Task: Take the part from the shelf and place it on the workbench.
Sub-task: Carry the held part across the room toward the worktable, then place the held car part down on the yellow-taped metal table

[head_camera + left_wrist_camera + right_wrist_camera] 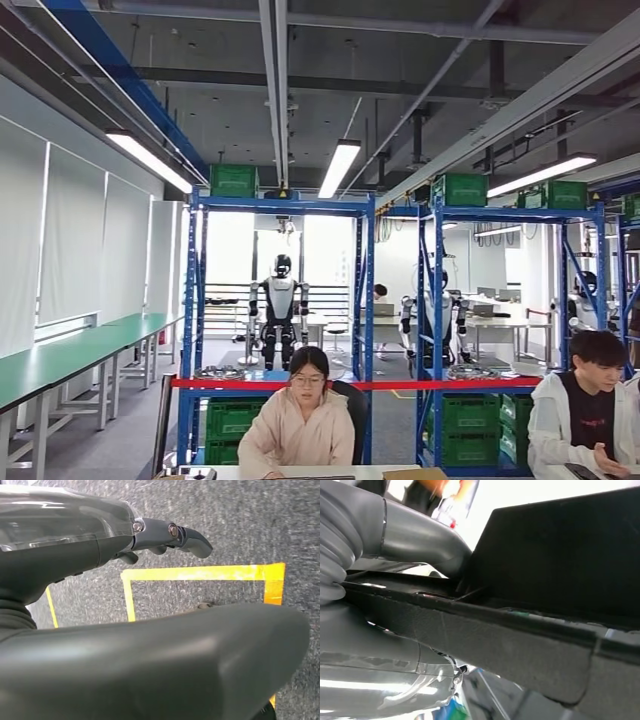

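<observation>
Left robot hand: the left robot hand [162,537] hangs over grey floor [241,525] marked with yellow tape [200,573]; its dark fingers [188,539] stretch out with nothing between them, so it looks open and empty.
Right robot hand: the right robot hand [395,645] lies against a flat dark panel [561,555] with a rough black edge; the thumb [422,535] runs along one face and the palm sits under the other, so it seems to hold the panel by its edge, probably to carry it level.
Task's part: the dark panel in the right wrist view is likely the part, though its full shape is hidden.
Shelves: blue racks [279,205] stand at the far middle and right, with green crates [234,180] on top and more low down.
Worktop: a pale worktop [317,470] lies near, at the bottom edge of the head view, with two seated people [302,420] behind it.
Barrier: a red tape [355,384] stretches across in front of the racks.
Stage, judged: the part seems in hand and the placing not yet done; the head looks ahead, not down at the worktop.
</observation>
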